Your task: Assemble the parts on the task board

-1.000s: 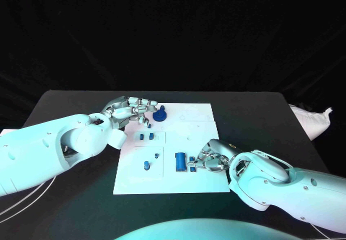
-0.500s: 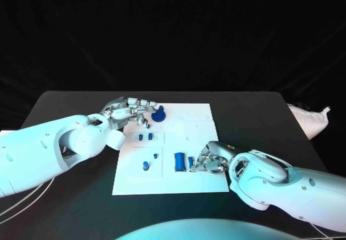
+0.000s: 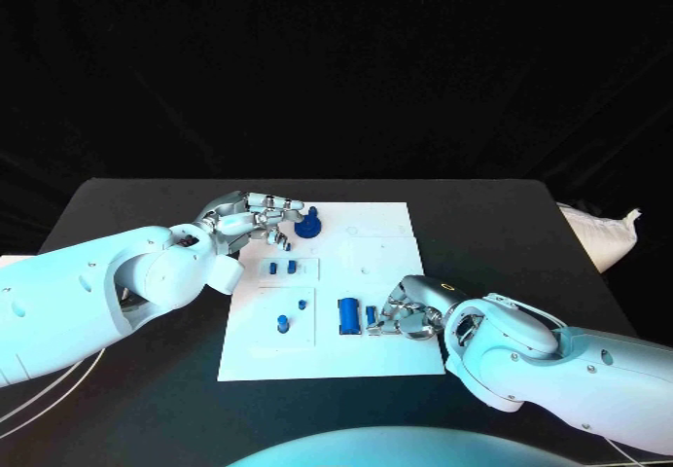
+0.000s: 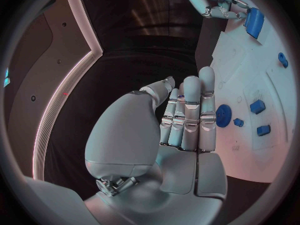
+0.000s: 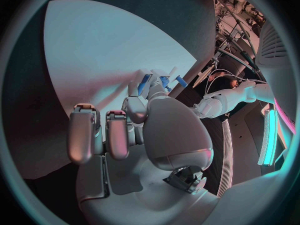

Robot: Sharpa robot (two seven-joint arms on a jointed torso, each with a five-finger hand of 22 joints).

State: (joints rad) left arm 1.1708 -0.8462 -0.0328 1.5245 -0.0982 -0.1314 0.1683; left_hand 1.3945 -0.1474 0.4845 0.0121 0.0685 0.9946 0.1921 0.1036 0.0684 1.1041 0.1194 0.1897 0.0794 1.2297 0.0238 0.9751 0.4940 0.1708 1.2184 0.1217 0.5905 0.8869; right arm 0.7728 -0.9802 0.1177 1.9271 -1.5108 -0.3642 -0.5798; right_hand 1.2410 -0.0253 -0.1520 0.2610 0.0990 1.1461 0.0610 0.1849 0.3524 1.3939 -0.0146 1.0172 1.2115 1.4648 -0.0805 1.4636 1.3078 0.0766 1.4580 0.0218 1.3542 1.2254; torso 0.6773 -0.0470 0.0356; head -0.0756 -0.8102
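Note:
The white task board [image 3: 386, 258] lies mid-table. My left hand [image 3: 253, 216] hovers at its far left corner, fingers extended and holding nothing, beside a blue gear-shaped part [image 3: 310, 226]. The left wrist view shows the same fingers [image 4: 190, 110] straight, with the gear [image 4: 223, 115] just past them. My right hand [image 3: 407, 313] rests on the board's near right area, its fingertips pinching a small blue part [image 3: 371, 317] next to a blue block [image 3: 348, 313]. The right wrist view shows small blue pieces [image 5: 145, 83] at those fingertips.
More small blue parts sit on the board: a pair [image 3: 283, 265] at left centre and two [image 3: 292, 313] lower down. A white bag [image 3: 603, 233] lies at the table's right edge. Bare black table [image 3: 140, 214] surrounds the board.
My right hand has edged slightly toward the blue block, its fingertips staying on the small blue part. The left hand has hardly moved.

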